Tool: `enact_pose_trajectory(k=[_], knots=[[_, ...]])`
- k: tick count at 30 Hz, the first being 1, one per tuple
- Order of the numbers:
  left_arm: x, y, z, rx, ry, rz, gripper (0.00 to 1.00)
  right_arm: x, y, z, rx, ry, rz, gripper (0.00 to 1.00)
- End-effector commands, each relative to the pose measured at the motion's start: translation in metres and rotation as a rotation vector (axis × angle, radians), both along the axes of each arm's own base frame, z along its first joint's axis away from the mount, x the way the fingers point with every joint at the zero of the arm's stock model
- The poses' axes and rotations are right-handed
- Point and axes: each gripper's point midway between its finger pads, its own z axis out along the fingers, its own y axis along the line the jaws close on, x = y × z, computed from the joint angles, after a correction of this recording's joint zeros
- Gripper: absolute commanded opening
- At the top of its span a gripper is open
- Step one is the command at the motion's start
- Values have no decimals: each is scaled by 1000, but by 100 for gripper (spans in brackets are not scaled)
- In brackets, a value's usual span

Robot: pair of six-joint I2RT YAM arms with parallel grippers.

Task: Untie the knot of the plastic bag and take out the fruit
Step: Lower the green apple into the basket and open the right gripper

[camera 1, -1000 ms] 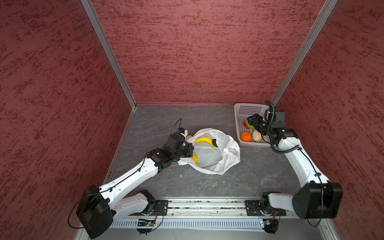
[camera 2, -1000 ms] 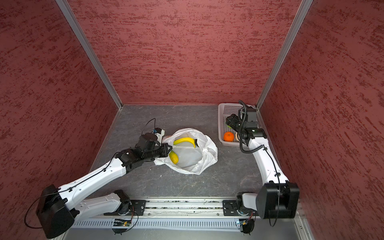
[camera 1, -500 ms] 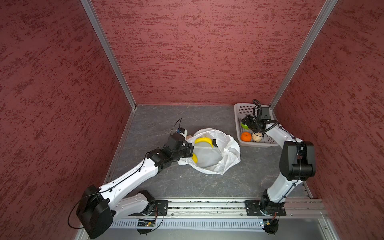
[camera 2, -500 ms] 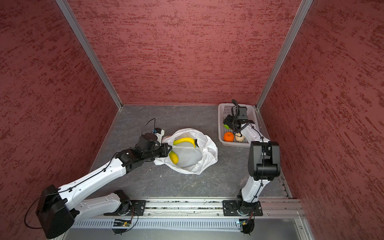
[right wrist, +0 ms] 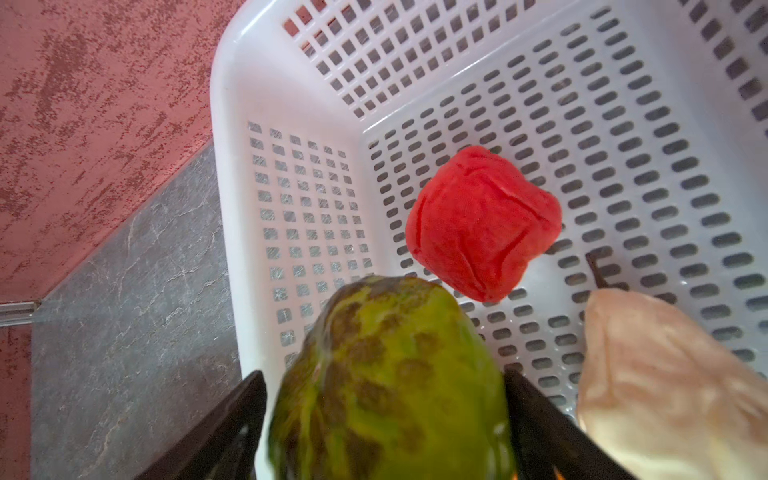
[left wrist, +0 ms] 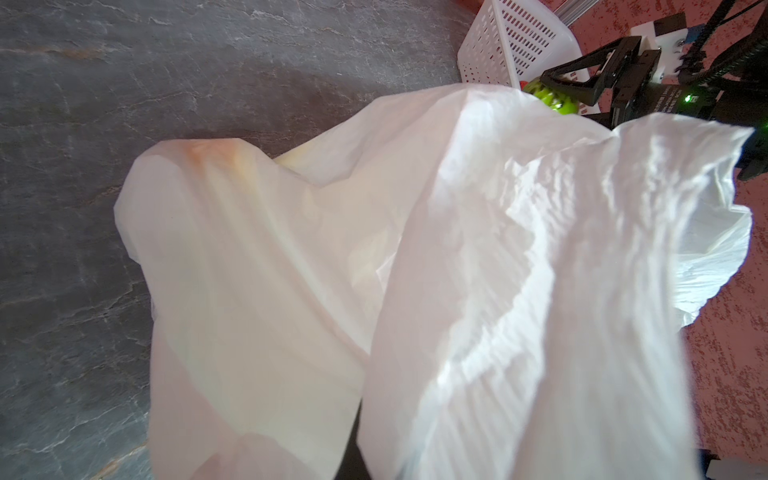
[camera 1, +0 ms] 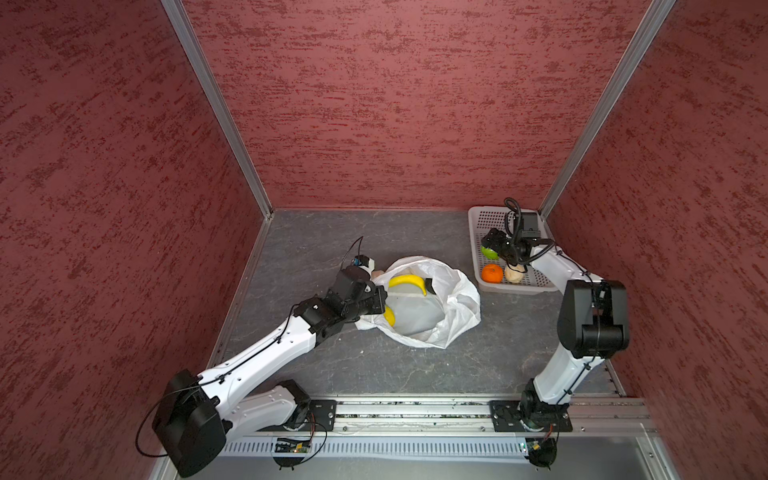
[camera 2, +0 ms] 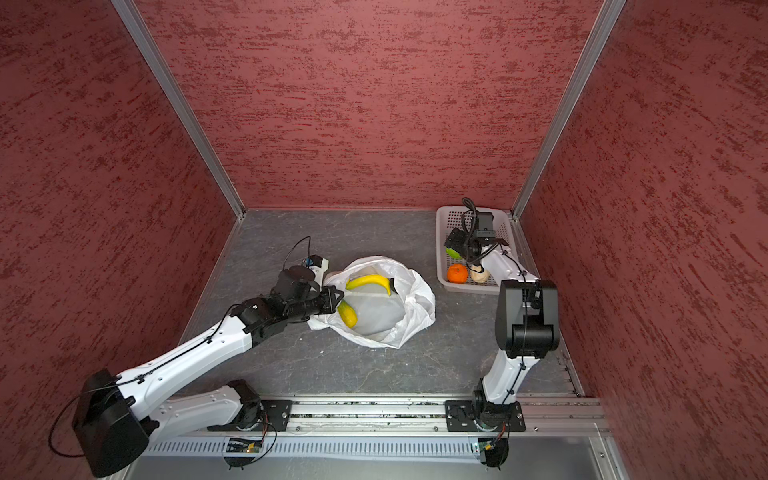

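Surface: grey table (camera 1: 415, 374), red walls (camera 1: 415, 104) on three sides.
Open room: between plastic bag (camera 1: 461, 299) and basket (camera 1: 472, 232).
Left gripper (camera 1: 380, 300): clamped on bag.
Right gripper (camera 1: 488, 245): fingers flank green fruit (camera 1: 488, 252); grip unclear.

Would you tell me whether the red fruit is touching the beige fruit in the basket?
Apart. The right wrist view shows a strip of bare floor of the basket between the red fruit and the beige fruit.
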Motion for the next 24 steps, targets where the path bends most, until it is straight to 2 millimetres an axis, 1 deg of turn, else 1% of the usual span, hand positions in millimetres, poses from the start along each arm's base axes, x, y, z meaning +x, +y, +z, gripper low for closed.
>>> enact_pose_trajectory(k=[1,7,10,13,16,18,21,22,23,24], knots=[[5,-4,13,-20,-36,-1,0,6,-5,12,-23,-26,-8,94],[3,-2,13,-21,-38,-2,0,4,-5,18,-27,-38,-8,95],[2,-1,14,-19,-39,-1,0,0,-3,25,-22,-51,-4,95],[1,-1,15,-21,-44,-2,0,-10,3,36,-19,-66,8,95],[2,0,15,-23,-47,1,0,-24,14,53,-23,-88,37,94],[2,-1,15,-25,-48,-1,0,-37,24,64,-28,-96,62,94],[2,-2,15,-27,-48,-6,0,-61,42,82,-40,-110,107,93],[3,-3,16,-30,-50,-7,0,-72,49,96,-41,-132,123,93],[2,-3,16,-31,-49,-9,0,-82,56,102,-38,-139,138,93],[2,-3,16,-32,-50,-8,0,-90,63,105,-32,-136,151,93]])
